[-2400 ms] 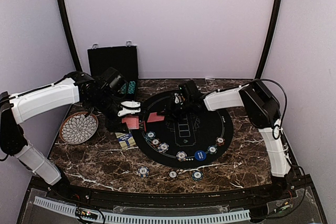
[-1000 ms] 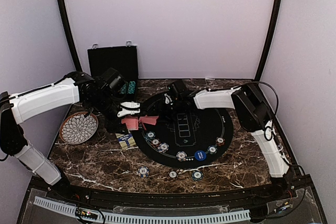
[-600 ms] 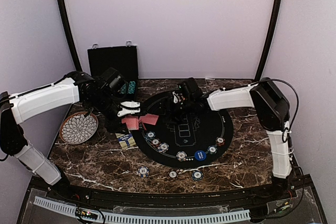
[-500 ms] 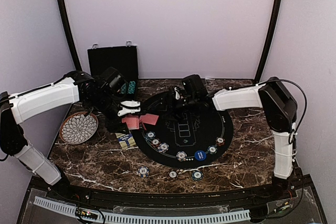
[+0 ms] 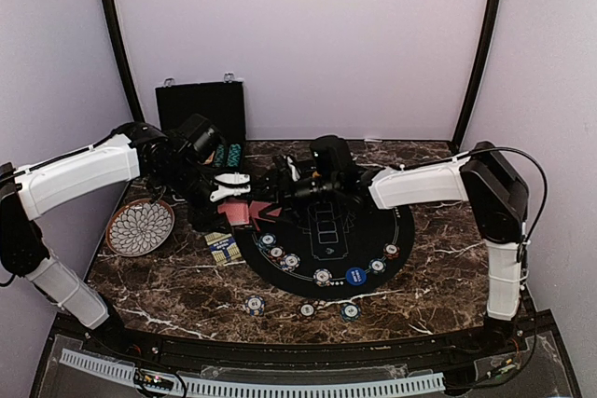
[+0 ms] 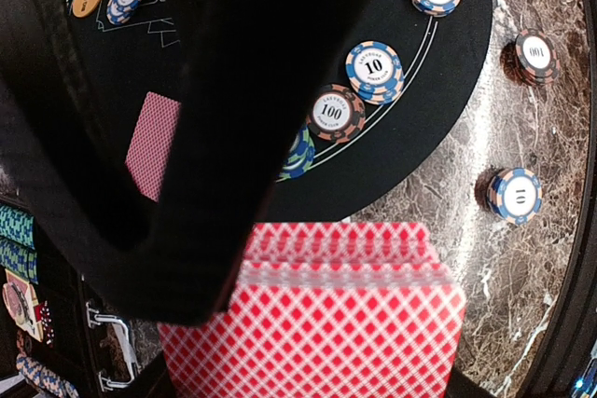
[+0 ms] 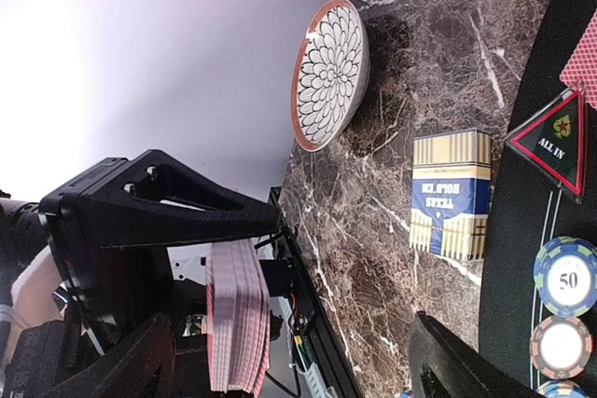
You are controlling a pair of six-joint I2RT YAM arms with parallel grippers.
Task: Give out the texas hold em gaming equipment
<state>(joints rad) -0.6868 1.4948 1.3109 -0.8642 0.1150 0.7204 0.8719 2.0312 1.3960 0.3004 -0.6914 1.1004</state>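
Since half a second ago my right gripper [image 5: 269,191] has swung from above the middle of the black felt mat [image 5: 373,230] out toward its 9 o'clock edge, and its jaws have spread wider. They stand released, with nothing between them.

My left gripper [image 5: 230,195] is clenched on the deck of red-backed cards [image 6: 317,323], holding it just off the mat's 9 o'clock rim, above the marble table [image 5: 168,277]. From my right wrist I see the deck [image 7: 238,319] edge-on. I cannot tell how close my fingers are to it.

One dealt card [image 6: 152,144] lies face down on the felt near 10 o'clock. The poker chips [image 6: 374,64] sit in small stacks along the mat's arc from 7 to 5 o'clock, with a few more on the marble beyond.

I judge I'm reaching for the next card. The risks:
- If I close too deep, I'd pinch several cards instead of one.
- If I come in crooked, I could push the deck out of my left grip and fan it over the card box [image 7: 451,195].
- If I sweep low, I could drag the dealt card.
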